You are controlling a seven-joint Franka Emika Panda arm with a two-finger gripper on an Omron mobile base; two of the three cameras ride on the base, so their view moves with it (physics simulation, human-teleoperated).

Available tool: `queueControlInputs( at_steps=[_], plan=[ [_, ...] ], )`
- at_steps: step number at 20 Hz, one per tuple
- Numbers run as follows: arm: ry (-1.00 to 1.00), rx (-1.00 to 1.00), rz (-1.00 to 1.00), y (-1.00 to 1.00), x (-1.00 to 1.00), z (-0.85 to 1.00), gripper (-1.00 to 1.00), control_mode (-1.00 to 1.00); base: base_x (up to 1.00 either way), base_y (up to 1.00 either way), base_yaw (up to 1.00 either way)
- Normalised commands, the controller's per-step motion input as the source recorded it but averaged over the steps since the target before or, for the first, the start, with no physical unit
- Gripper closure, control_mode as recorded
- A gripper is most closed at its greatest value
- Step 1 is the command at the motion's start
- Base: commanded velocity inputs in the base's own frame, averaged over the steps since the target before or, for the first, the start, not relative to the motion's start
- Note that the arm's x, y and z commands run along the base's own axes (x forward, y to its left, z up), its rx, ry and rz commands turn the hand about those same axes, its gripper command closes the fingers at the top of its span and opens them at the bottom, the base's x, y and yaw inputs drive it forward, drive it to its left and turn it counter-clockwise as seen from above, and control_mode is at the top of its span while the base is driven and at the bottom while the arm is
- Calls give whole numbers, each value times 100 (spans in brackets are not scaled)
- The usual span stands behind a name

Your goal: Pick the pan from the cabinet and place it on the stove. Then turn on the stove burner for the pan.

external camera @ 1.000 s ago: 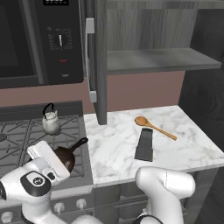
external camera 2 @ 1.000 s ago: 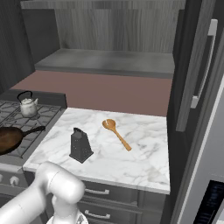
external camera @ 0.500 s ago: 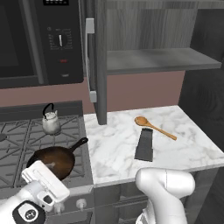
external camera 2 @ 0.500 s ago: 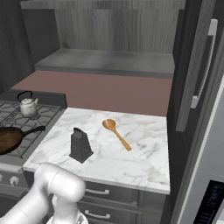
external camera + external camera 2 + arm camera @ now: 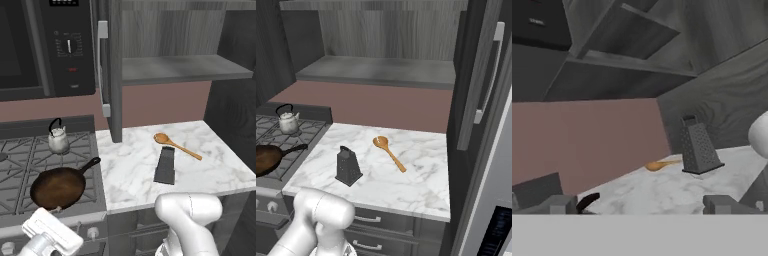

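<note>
The dark brown pan (image 5: 57,187) rests on the stove's (image 5: 20,155) front right burner, its black handle pointing toward the counter. It also appears at the left edge of the right base view as the pan (image 5: 265,158). My white hand (image 5: 50,232) is low in front of the stove, below the pan and beside the silver knobs (image 5: 92,232). In the hand view my gripper (image 5: 641,205) is open with nothing between its fingers, and a black tip of the pan's handle (image 5: 587,201) shows near the left finger. The cabinet (image 5: 175,67) stands open with a bare shelf.
A small silver kettle (image 5: 58,140) sits on the rear burner behind the pan. On the marble counter (image 5: 135,175) lie a dark grater (image 5: 165,165) and a wooden spoon (image 5: 175,145). The open cabinet door (image 5: 110,70) hangs over the counter's left end, next to the black microwave (image 5: 45,45).
My hand has dropped from over the pan to below the stove's front edge. The pan is now uncovered and stays on the burner.
</note>
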Motion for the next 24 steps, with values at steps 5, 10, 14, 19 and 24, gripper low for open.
queueControlInputs(
  at_steps=[5,10,14,19,24],
  plan=[
    [0,-11,11,-6,-31,-25,-100,-100,0,0,0],
    [0,-11,12,-6,-4,-29,-100,-100,0,0,0],
    [0,-10,10,-8,0,-31,-100,-100,0,0,0],
    [0,-3,12,-21,1,-30,-100,-100,0,0,0],
    [0,0,12,-22,0,-32,-100,-100,0,0,0]
  ],
)
